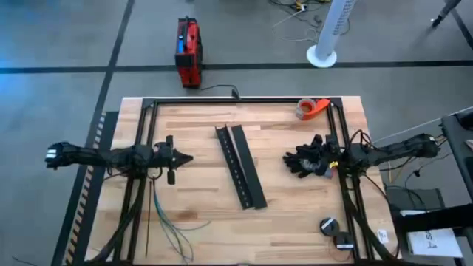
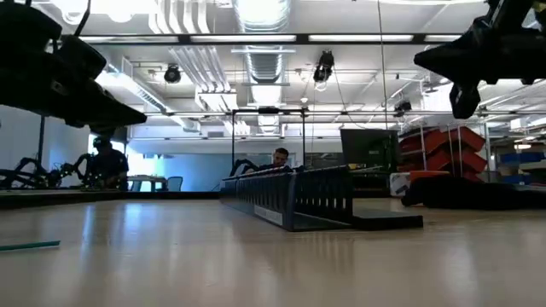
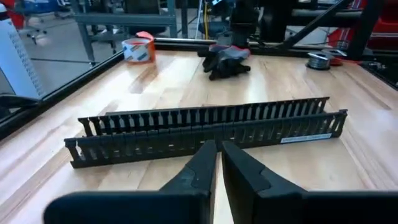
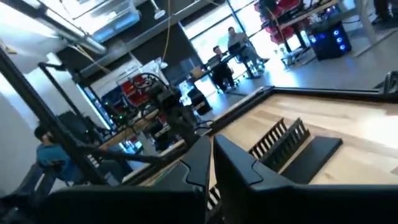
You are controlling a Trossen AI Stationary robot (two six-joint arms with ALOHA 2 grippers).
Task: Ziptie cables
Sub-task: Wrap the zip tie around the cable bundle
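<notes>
Left gripper (image 1: 185, 157): fingers (image 3: 199, 168) closed together on nothing, held above the counter (image 1: 295, 222) and pointing at the slotted rails (image 1: 242, 164). Right gripper (image 1: 325, 164): fingers (image 4: 198, 160) likewise together and empty, hovering at the black gloves (image 1: 307, 158). The cables (image 1: 168, 229) lie loose on the counter's near-left part, their far end close by the left gripper. Judged light, thin and limp; strands will likely splay and slip singly. Recommended hold: pinch across the bunch where the strands run closest together, near mid-length.
</notes>
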